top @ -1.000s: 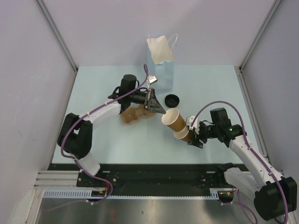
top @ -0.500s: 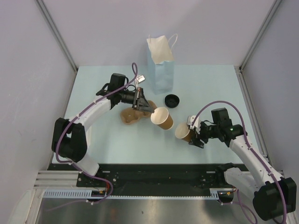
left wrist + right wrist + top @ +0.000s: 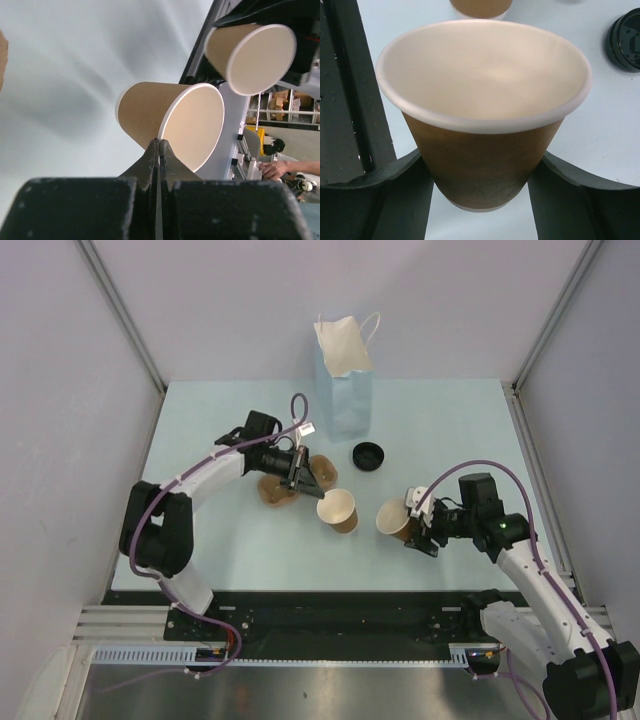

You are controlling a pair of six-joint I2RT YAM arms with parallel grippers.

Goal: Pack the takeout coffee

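i see one small tan kraft-paper cup (image 3: 338, 510), cream inside and empty, mouth up near the middle of the pale blue table (image 3: 240, 555). the left gripper (image 3: 322, 492) has its fingertips pressed tight together on the cup's white rim, the paper wall nipped between them. whether the cup's base touches the table i cannot tell. just to its right is a second tan kraft-paper cup (image 3: 392, 519), also empty and leaning. the right gripper (image 3: 409, 527) clasps it, fingers spread wide around its body. the two cups are near but apart. the round black plastic lid (image 3: 368, 455) lies alone on the table beyond them. behind the left gripper sits the brown moulded-pulp carrier (image 3: 277, 490). further back, the tall light-blue paper bag (image 3: 345, 390) stands upright with its mouth open.
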